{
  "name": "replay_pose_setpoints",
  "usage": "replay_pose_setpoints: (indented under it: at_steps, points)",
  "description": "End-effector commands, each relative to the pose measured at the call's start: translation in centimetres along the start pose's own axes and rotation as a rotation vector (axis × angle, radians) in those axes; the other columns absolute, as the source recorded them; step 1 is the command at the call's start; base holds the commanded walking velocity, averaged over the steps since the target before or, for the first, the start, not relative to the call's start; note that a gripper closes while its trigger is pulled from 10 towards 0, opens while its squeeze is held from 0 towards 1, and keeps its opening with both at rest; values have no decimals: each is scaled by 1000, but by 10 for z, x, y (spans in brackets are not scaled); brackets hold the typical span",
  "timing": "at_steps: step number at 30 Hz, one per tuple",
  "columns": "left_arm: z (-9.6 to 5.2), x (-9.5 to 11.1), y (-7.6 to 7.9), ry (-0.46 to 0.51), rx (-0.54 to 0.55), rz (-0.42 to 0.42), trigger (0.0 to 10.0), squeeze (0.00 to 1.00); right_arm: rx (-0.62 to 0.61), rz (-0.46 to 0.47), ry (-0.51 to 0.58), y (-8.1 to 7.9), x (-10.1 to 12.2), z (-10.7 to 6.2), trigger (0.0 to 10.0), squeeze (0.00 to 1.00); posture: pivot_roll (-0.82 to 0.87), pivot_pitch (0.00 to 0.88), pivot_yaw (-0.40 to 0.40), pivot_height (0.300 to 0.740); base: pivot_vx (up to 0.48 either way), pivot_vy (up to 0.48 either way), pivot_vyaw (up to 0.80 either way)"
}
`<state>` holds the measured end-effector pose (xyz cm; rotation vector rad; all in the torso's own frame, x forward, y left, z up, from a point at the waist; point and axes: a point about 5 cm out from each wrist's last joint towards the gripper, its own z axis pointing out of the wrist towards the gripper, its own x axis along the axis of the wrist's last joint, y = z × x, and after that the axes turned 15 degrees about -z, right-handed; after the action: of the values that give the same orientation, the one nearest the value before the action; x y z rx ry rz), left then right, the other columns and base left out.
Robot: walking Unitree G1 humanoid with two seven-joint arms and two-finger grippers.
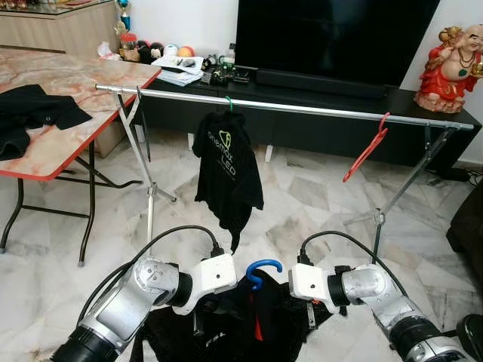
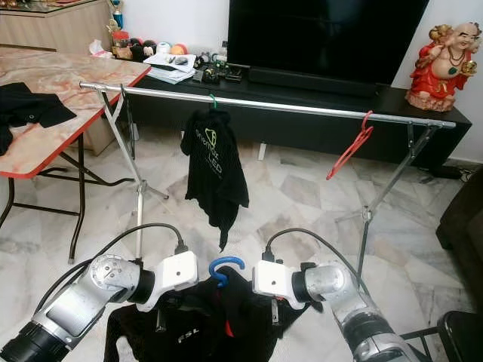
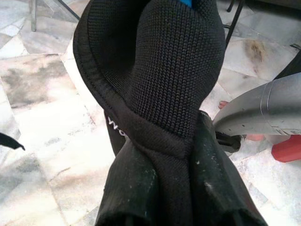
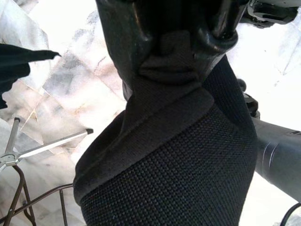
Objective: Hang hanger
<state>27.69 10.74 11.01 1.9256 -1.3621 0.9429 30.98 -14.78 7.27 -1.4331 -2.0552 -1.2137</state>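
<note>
Marble floor, clothes rail point(image 1: 302, 108) ahead, blue hanger point(image 1: 263, 270) with black shirt point(image 3: 174, 84) between claws, left claw point(image 3: 160, 174) and right claw point(image 4: 181, 47) both clenched on shirt

Marble floor point(image 1: 302, 188), black TV console point(image 1: 317, 98) — marble-topped table point(image 1: 68, 83), white wall point(image 1: 181, 23)

Head cameras look forward and down, sharing the clothes rail point(image 1: 287, 108) at 12 o'clock and both arms near the bottom edge. Wrist cameras sit very close, facing along their fingers point(image 3: 127, 188) into black cloth point(image 4: 178, 165), marble floor point(image 3: 42, 117) behind.
</note>
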Motion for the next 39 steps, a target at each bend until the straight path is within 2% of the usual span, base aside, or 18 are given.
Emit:
replay_pose_setpoints:
  at_steps: [1, 6, 7, 8, 9, 10, 11, 39]
  points:
    - [1, 4, 3, 9, -10, 5, 0, 0, -51, -25, 44, 11, 8, -2, 0, 0, 132, 2, -65, 740, 0, 0, 0]
    - [2, 4, 4, 12, -14, 2, 0, 0, -46, -23, 43, 10, 8, -3, 0, 0, 130, 1, -67, 740, 0, 0, 0]
    - [2, 4, 4, 14, -14, -1, 0, 0, -55, -3, 36, 11, 7, -3, 3294, 0, 130, 1, -67, 740, 0, 0, 0]
    - [2, 4, 4, 14, -14, -2, 0, 0, -57, 7, 33, 11, 6, -3, 3294, 0, 130, 1, -67, 740, 0, 0, 0]
    - [2, 4, 4, 15, -14, -3, 0, 0, -54, 16, 31, 11, 5, -3, 10000, 165, 132, 0, -69, 740, 0, 0, 0]
    - [2, 4, 4, 16, -13, -4, 0, 0, -42, 48, 34, 11, 4, -3, 10000, 165, 132, 0, -69, 740, 0, 0, 0]
    - [2, 4, 4, 18, -12, -5, 0, 0, -40, 70, 44, 11, 4, -3, 10000, 1000, 133, 0, -71, 740, 0, 0, 0]
    - [2, 4, 4, 23, -3, -7, 0, 0, -13, 70, 60, 10, 5, -4, 10000, 1000, 133, 0, -73, 740, 0, 0, 0]
